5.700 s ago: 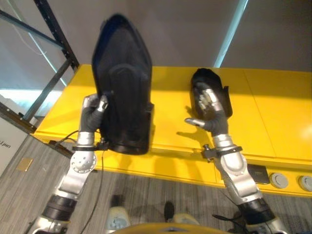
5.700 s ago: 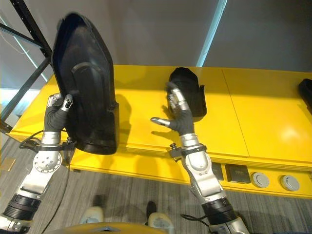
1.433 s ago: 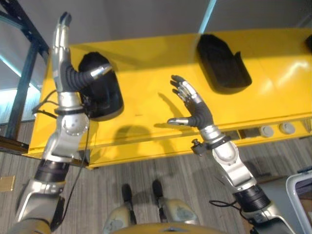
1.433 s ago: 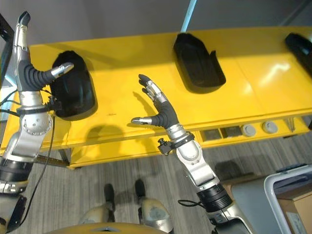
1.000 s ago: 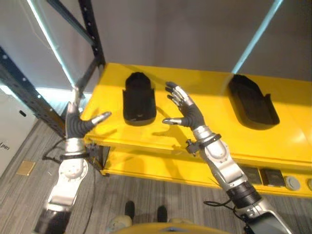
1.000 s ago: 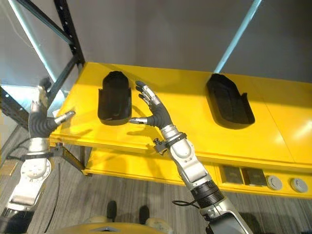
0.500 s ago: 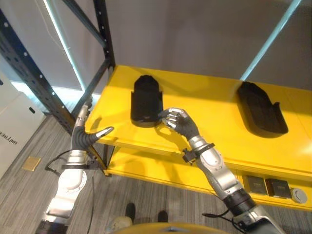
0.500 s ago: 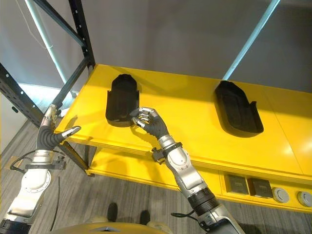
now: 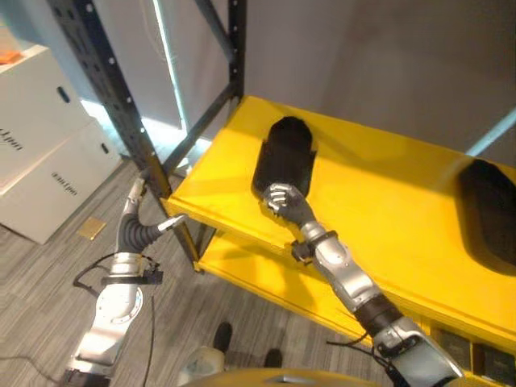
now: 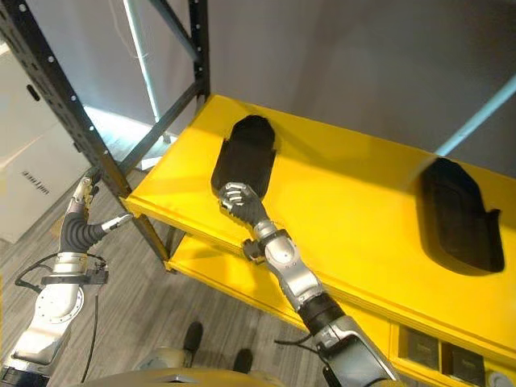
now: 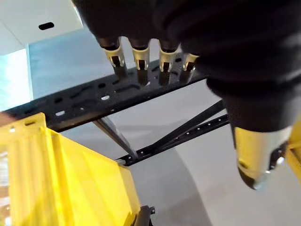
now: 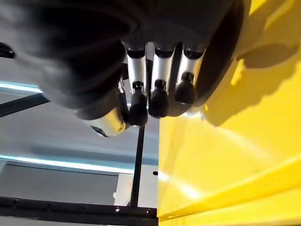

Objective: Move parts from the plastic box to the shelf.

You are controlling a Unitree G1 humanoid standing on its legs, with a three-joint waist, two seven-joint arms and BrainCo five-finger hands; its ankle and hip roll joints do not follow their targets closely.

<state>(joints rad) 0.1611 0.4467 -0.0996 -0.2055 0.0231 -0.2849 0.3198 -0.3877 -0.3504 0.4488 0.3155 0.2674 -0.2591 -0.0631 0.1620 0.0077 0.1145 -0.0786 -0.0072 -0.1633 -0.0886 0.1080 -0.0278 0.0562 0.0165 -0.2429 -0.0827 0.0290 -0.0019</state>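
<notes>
A long black plastic part (image 9: 284, 155) lies on the yellow shelf (image 9: 387, 201), near its left end. My right hand (image 9: 279, 198) sits at the part's near end with its fingers (image 12: 155, 70) curled into a fist that touches the part's edge; I see nothing held inside the fist. A second black part (image 10: 455, 214) lies further right on the same shelf. My left hand (image 9: 133, 230) hangs low at the left beside the rack's post, off the shelf, with its fingers (image 11: 138, 56) straight and holding nothing.
Black steel rack posts (image 9: 121, 105) and a diagonal brace (image 10: 161, 121) stand at the shelf's left end. White cardboard boxes (image 9: 48, 153) sit on the floor further left. A lower yellow shelf (image 9: 250, 270) runs under the top one. A grey wall backs the shelf.
The view has swung left. Earlier my left hand set the big part on the shelf and let go. My right hand has now curled at that part's near end.
</notes>
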